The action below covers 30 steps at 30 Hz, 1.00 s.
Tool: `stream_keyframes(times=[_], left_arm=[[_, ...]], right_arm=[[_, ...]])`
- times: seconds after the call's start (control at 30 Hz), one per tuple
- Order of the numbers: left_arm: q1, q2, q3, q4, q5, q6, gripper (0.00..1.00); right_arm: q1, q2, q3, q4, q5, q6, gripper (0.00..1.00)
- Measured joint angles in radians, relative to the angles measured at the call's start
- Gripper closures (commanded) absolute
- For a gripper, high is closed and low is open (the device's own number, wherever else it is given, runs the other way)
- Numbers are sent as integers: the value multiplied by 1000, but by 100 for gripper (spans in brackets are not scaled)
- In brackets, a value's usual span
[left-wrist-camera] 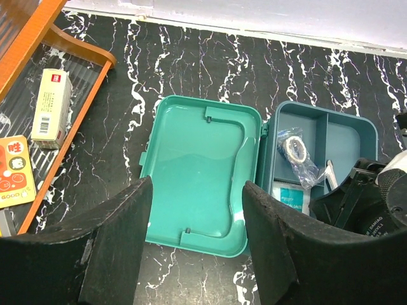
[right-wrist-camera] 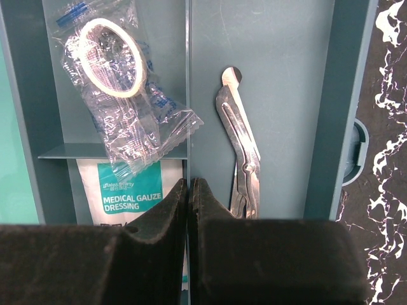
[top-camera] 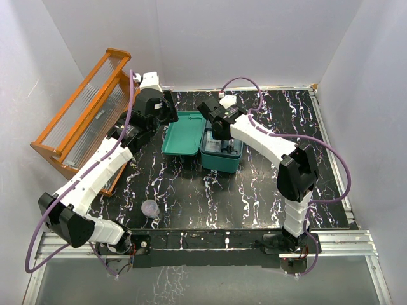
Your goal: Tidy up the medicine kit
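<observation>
The teal medicine kit lies open mid-table, its empty lid flat to the left of its box. In the box, the divided tray holds a bagged tape roll, a gauze dressing packet and metal shears. My right gripper is shut on the tray, its tips pinching the thin divider wall. My left gripper hangs open over the lid, with nothing between its fingers. The box is to its right.
An orange wooden rack with clear ribbed panels leans at the back left. In it lie a white-and-red carton and an orange packet. A small clear cup stands near the front left. White walls close in three sides.
</observation>
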Motion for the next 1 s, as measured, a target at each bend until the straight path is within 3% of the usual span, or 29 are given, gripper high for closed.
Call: stream_keyframes(times=[0.87,1.0], left_arm=[[0,0,0,0,3,2,43],[0,1,0,0,8,-2,43]], right_arm=[[-38,19,-42,18,-96,61,99],[-40,21,-42,17,-102,65,82]])
